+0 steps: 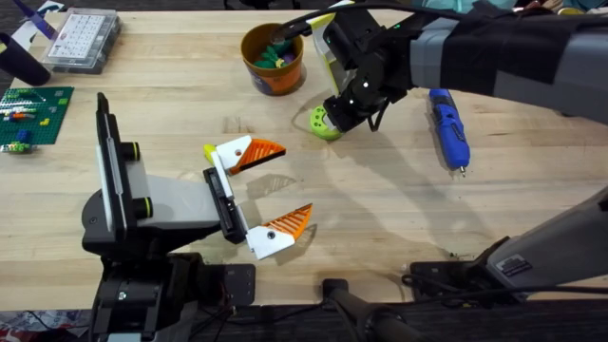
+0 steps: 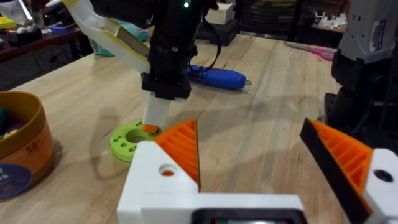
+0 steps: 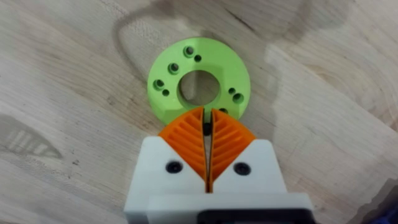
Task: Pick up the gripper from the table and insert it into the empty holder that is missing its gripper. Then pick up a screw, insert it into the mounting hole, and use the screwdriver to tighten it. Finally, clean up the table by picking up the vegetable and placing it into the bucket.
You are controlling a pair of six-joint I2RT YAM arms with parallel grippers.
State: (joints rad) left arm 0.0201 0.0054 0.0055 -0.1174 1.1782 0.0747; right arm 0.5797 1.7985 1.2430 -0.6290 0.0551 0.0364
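Right gripper (image 3: 206, 127) pinched on a tiny dark screw over the green ring (image 3: 199, 78).
Left gripper (image 1: 271, 190) gapes wide; screwdriver (image 1: 448, 126) and bucket (image 1: 275, 71) nearby.

Overhead looks down/fwd over counter (image 1: 380, 237); R wrist cam close above lime-green ring (image 3: 199, 78), L wrist views it sidelong.

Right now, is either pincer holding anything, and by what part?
Right pincer pinches a small dark piece, maybe a screw, between its pad tips above the green ring; which part is unclear. Left pincer is open, empty.
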